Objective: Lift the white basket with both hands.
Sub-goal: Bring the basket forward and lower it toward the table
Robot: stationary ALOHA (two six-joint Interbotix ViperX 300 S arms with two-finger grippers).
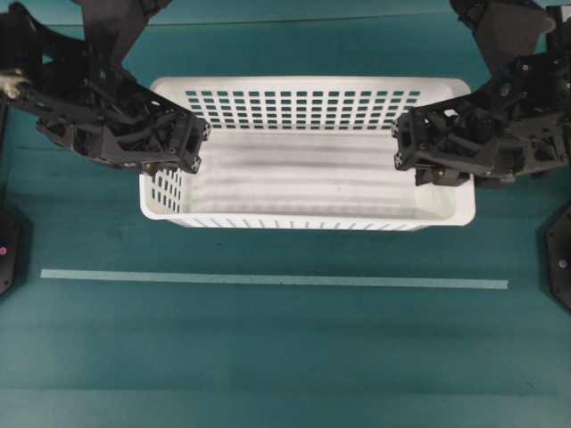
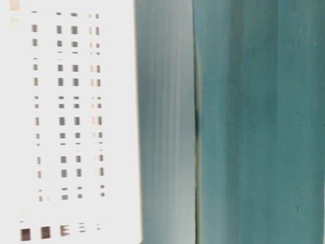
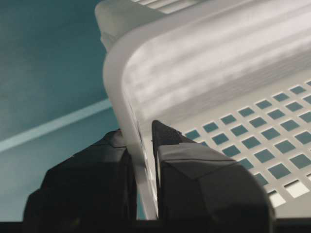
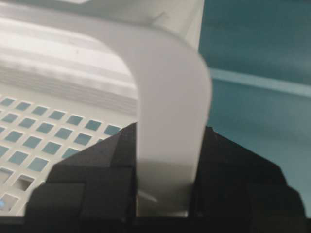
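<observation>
The white basket [image 1: 308, 83] lies across the middle of the overhead view, its perforated walls around a solid floor. My left gripper [image 1: 193, 147] is shut on its left short wall. In the left wrist view one finger [image 3: 194, 179] is inside and the other outside, with the thin wall [image 3: 127, 92] pinched between them at the left gripper [image 3: 141, 138]. My right gripper [image 1: 407, 153] is shut on the right short wall; its two black fingers clamp the broad rounded rim [image 4: 170, 82] at the right gripper [image 4: 167, 145]. The table-level view shows a blurred perforated wall of the basket [image 2: 117, 127] beside a teal area; I cannot tell whether the basket touches the table.
A pale tape strip [image 1: 268, 279] runs across the teal table [image 1: 285, 357] in front of the basket. Black arm bases sit at the left edge [image 1: 5, 250] and the right edge [image 1: 560, 263]. Both arms reach in from the far corners.
</observation>
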